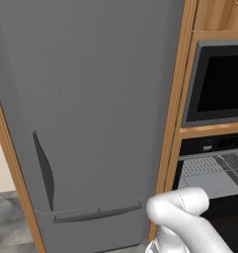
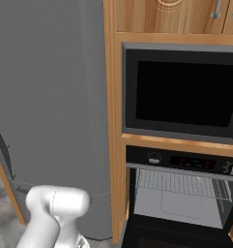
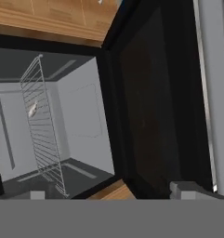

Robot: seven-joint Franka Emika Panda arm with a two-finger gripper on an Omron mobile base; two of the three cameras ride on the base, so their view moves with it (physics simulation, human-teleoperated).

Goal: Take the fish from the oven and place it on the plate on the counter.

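The oven [image 2: 181, 191] stands with its door [image 3: 155, 107] swung open, its grey cavity and wire rack [image 3: 41, 130] in plain sight. In the hand view, which is rolled sideways, the fish [image 3: 33, 109] is a small pale piece lying on that rack, deep inside. My gripper [image 3: 112, 193] is outside the cavity, near the door's hinge edge and well short of the fish. It is open, its fingertips [image 3: 187, 190] far apart with nothing between them. The plate and the counter are out of view.
A black built-in microwave [image 2: 183, 92] sits in the wooden frame just above the oven [image 1: 214, 168]. A tall grey fridge [image 1: 91, 123] with dark handles stands to the left. The open door juts out low in front of the oven.
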